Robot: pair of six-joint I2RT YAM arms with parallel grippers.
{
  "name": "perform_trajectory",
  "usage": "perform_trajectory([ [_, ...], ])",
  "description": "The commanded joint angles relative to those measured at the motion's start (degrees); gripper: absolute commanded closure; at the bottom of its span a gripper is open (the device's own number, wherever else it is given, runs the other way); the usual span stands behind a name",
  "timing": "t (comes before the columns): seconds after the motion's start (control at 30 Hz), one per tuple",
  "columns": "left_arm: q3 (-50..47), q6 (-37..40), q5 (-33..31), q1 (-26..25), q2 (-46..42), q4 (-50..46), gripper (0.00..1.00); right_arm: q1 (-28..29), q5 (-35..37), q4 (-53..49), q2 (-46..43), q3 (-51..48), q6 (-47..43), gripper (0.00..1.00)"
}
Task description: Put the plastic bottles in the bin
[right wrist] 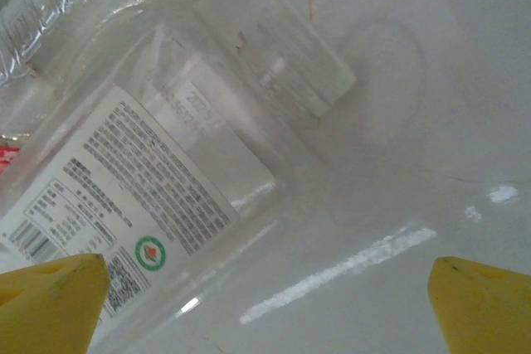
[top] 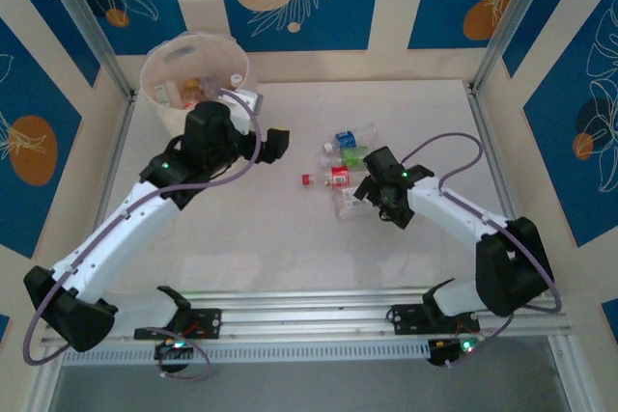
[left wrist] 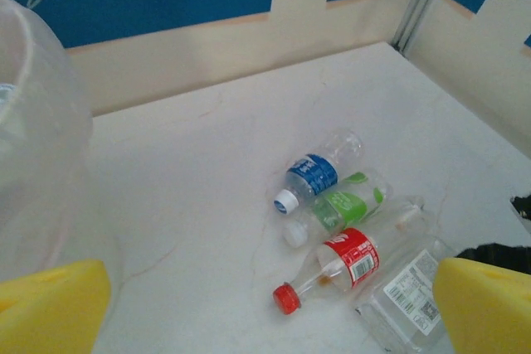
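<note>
Right pincer (right wrist: pixel 265 269), jaws apart, hovers just short of the white-labelled clear bottle (right wrist: pixel 158 196), its long axis slanting across the gap; left pincer (left wrist: pixel 265 269), likewise spread, lies farther from it.

The left gripper (top: pixel 277 145) hovers high with its fingers spread wide, the right gripper (top: pixel 371 187) low, likewise parted.

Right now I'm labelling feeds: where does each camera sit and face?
Top external: overhead behind the bases, looking down at the table; left arm, right arm show.
Left wrist: near the bin, facing the lying bottles; yellow jaws at bottom corners.
Right wrist: close above the white-label bottle; yellow jaws at bottom corners.
Shared: both wrist views show that bottle.
</note>
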Motion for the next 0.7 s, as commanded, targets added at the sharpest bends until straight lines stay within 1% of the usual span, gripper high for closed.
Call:
perform_trajectory([
  [0.0,-0.8,0.1,-4.6,-2.1,1.0,3.5,0.0,0.1,0.3,0.4,2.5,2.9,3.1,0.01],
  [0.17,-2.4,-1.1,-5.7,-3.4,3.5,2.7,0.01,0.3,-0.1,2.9,4.5,4.3,5.3,0.01],
  [0.27,-3.4,-1.7,-5.9,-3.7,3.9,3.3,0.01,0.2,0.4,2.6,5.6,4.7,6.7,0.01],
  [0.47,-5.0,-1.3,-8.8,-4.3,5.2,2.9,0.01,0.1,0.2,2.8,8.6,4.3,8.8,0.01],
  [0.6,-6.2,-1.9,-9.4,-4.6,5.7,3.4,0.01,0.0,-0.7,4.3,10.3,4.6,7.9,0.01],
  [0.67,-6.1,-1.9,-9.7,-4.7,6.3,3.4,0.01,-0.1,-1.2,4.6,11.3,5.2,5.6,0.01],
])
